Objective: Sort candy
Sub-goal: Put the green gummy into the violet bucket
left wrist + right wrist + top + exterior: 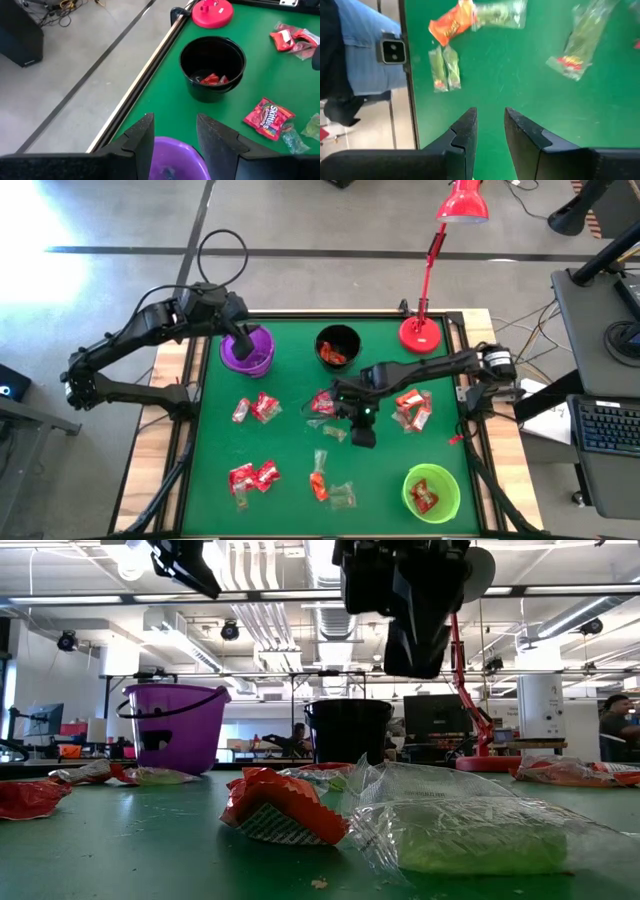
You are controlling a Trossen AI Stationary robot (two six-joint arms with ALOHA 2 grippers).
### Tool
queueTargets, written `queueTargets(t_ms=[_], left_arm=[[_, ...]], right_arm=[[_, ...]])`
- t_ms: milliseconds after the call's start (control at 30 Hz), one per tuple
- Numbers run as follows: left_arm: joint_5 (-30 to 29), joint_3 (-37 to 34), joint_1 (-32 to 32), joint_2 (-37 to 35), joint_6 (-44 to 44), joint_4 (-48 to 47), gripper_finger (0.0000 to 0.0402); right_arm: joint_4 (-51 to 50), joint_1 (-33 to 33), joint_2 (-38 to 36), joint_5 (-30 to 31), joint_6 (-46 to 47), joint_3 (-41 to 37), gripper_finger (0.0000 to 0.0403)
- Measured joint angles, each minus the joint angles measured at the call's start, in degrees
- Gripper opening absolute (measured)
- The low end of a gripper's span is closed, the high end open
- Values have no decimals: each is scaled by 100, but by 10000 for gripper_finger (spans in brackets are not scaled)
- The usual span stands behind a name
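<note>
**Both grippers empty, candy mostly unsorted**

Right gripper (362,436) hanging above the middle of the green desk (290,435), fingers parted with a gap and nothing between them, seemingly poised to pick; nearest below it, in the wrist view, an orange-red packet (451,26), a clear green-filled packet (501,13) touching it and a pale green twin-pack (444,67) near the desk edge; a Skittles bag (268,116) lying just beside the arm.

Left gripper (172,137) over the purple cup (248,349), fingers apart and empty, placed as if for a drop into it; black cup (212,67) near, holding a few red sweets, apparently one sorted kind; green cup (431,490) at the near right corner with red pieces inside; red lamp (423,332) behind.

Remaining candy (254,477) scattered loose in clusters; sorting likely far from done.
</note>
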Motion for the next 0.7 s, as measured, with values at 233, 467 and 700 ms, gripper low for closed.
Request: queueTargets(t_ms=[233,467,700], left_arm=[[0,-36,2,0,-40,22,130],[19,-36,-2,-4,-46,18,130],[171,-38,-2,-24,-427,-114,130]], right_arm=[[245,424,408,508,-15,13,88],[441,918,618,783,-22,33,82],[1048,1430,638,1346,11,31,78]])
